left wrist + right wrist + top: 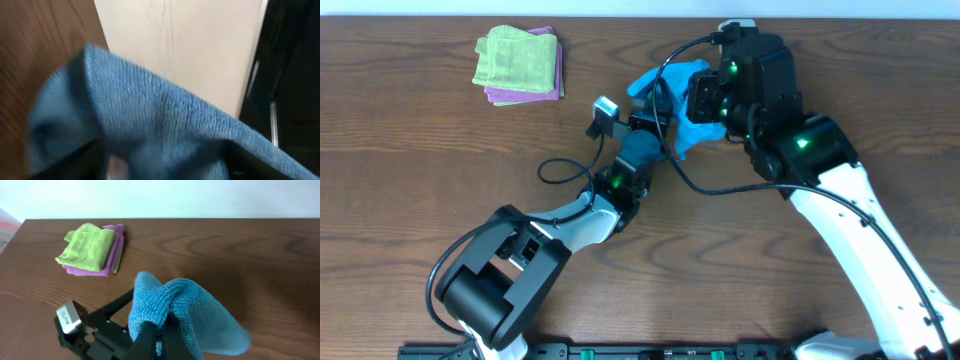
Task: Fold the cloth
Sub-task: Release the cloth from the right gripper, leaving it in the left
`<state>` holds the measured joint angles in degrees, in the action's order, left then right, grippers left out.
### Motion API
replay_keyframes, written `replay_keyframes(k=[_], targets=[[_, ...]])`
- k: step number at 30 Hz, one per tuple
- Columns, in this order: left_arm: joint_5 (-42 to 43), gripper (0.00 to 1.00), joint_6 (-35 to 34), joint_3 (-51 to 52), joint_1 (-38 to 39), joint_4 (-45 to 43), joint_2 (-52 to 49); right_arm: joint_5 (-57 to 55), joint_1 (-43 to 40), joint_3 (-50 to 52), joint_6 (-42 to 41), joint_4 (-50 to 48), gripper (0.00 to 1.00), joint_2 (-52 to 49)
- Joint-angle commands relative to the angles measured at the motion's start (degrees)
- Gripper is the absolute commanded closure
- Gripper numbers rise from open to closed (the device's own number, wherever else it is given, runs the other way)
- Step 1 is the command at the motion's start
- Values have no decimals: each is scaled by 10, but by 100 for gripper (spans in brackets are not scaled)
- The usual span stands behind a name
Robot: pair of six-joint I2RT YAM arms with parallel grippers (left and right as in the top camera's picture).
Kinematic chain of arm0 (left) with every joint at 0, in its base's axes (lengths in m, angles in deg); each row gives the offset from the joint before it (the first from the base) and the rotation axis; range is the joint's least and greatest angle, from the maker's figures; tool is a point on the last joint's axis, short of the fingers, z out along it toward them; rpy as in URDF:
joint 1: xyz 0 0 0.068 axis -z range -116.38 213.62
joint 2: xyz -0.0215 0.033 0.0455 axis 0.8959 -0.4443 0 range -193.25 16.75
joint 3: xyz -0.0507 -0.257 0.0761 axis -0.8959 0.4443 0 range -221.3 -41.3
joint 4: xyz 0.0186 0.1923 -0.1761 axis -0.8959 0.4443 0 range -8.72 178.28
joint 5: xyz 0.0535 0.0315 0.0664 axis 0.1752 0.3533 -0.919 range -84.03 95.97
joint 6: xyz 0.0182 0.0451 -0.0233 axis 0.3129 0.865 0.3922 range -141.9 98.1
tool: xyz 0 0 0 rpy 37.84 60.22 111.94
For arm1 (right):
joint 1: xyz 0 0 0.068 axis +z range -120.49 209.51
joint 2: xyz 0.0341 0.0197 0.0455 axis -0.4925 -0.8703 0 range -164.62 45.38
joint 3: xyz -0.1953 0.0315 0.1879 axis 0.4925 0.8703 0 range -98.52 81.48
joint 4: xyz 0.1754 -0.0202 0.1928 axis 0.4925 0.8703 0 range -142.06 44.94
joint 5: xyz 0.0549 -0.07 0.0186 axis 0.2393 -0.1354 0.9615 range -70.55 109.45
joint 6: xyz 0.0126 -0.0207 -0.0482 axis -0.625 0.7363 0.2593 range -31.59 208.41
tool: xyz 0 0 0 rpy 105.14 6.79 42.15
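Note:
The sky-blue cloth (692, 137) is bunched up and lifted off the table at the back centre, between the two arms. My right gripper (161, 330) is shut on a fold of the cloth (195, 305), which hangs to the right; overhead the gripper (705, 110) sits just right of the cloth. My left gripper (660, 112) is right beside it, under the cloth. In the left wrist view the cloth (165, 115) drapes over my left jaws (162, 165), whose dark fingers show wide apart at both sides.
A light green folded cloth (512, 58) lies on a pink/purple folded cloth (552, 85) at the back left of the wooden table (420, 200); both show in the right wrist view (90, 247). The two arms crowd each other at the cloth.

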<state>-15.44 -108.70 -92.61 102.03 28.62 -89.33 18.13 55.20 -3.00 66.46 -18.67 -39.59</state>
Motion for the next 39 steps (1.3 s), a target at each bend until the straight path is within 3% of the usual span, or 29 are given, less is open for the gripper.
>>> replay_keyframes(k=[1,3,5,6,15,22,23,24,25,26,32,35,39], targets=[[-6,81,-3,-14,-4,1,-8,-11,1,-10,-7,-2,99,36],[-6,73,-11,-14,-4,1,-8,-20,1,-10,-7,-2,99,44],[-5,93,-11,-14,-4,2,-8,-22,1,-10,-7,-2,98,49],[-2,94,-11,-14,-4,1,-8,-21,1,-10,-7,-2,98,50],[55,94,-41,-14,-3,-38,-8,-16,0,-10,0,19,98,50],[120,94,-21,-14,-17,-21,-8,-101,-3,-10,113,98,99,21],[121,94,-21,-14,-19,-16,-8,-101,-3,-10,120,108,92,15],[121,94,-19,-14,-22,-12,-8,-101,-3,-10,124,123,73,7],[121,93,-18,-14,-24,-9,-8,-102,-3,-10,124,138,43,1],[122,91,-17,-14,-27,-3,-8,-110,-3,-10,124,155,1,-7],[157,91,6,-14,-40,14,-8,-199,-28,-10,75,220,1,-37],[204,93,18,-14,-40,19,-8,-162,-42,-10,90,225,1,-37],[329,93,60,-14,-44,19,-8,-67,-56,-5,117,275,1,-37]])
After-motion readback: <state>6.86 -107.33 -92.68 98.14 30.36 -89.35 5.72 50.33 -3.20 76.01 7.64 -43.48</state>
